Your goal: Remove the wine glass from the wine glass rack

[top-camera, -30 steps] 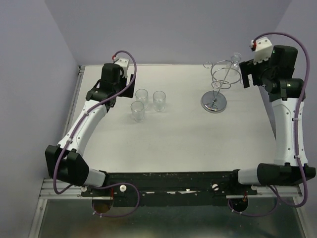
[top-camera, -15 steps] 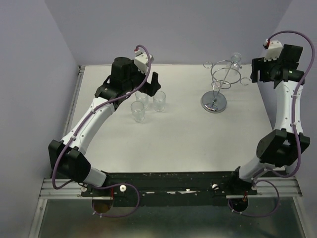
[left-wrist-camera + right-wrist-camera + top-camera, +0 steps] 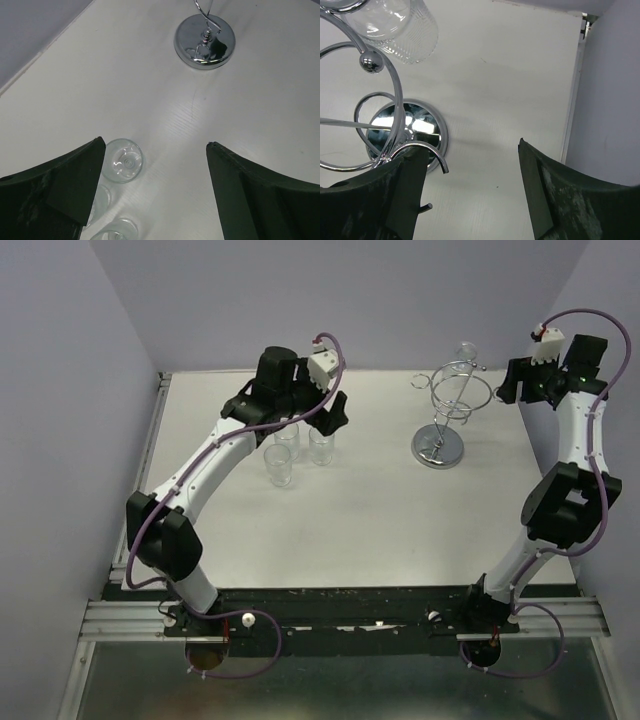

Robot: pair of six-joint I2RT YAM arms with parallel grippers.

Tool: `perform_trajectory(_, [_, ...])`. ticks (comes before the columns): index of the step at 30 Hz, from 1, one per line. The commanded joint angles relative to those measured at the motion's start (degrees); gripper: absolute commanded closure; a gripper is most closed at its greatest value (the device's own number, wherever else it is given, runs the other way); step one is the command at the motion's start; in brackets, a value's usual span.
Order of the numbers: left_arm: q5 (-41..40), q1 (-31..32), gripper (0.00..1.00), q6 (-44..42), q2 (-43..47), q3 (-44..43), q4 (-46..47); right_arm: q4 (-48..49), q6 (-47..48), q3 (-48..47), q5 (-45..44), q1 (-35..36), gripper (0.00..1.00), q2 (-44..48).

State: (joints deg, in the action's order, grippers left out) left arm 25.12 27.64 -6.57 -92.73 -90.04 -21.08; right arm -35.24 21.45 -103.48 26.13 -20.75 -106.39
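The white table [image 3: 350,520] fills the middle of the overhead view. The left gripper [image 3: 335,412] hangs at upper centre, its fingers spread wide in the left wrist view and holding nothing. The right gripper [image 3: 510,385] is at the upper right, just beside the rack's rings. Its fingers are also apart and empty in the right wrist view.

The wine glass rack [image 3: 450,405] stands upright in the upper right of the overhead frame on its mirrored disc. It is stiff wire, probably top-heavy and easy to tip.

The wine glass [image 3: 402,25] hangs on the rack's far side, in the upper left corner of the right wrist view. It looks thin, light, slick and breakable. I would judge the bowl the safest place to close on, gently, then slide it out along its hook rather than pull straight off. The stem is hidden here.

Three small tumblers [image 3: 287,445] stand under the left gripper.

Against half a second ago, the left arm has swung rightward over the tumblers and the right arm has moved lower. The rack's rings and base sit slightly right — possibly nudged, I cannot tell.
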Motion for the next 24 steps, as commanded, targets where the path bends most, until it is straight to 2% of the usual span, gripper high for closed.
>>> perform_trajectory(1, [0.5,2.9,0.01,-3.7,-4.7,-5.8,-4.4,1.1,0.3,0.6,10.3,-0.2,0.2,-0.6])
perform_trajectory(7, [-0.4,5.1,0.01,-4.4,-12.0,-14.4,-3.8,0.8,-2.6,8.8,11.8,-0.2,0.21,4.4])
perform_trajectory(16, [-6.6,7.7,0.01,-3.5,-26.2,-32.4,-2.2,-6.6,-5.8,11.2,11.8,-0.2,0.2,8.7])
perform_trajectory(20, [-6.1,8.1,0.01,-2.8,-27.9,-32.6,1.7,-7.3,-10.3,14.9,11.7,-0.1,0.2,11.9])
perform_trajectory(24, [-4.1,8.5,0.01,-2.4,-28.6,-32.0,4.4,-6.7,-15.7,20.6,5.4,1.1,0.16,17.7])
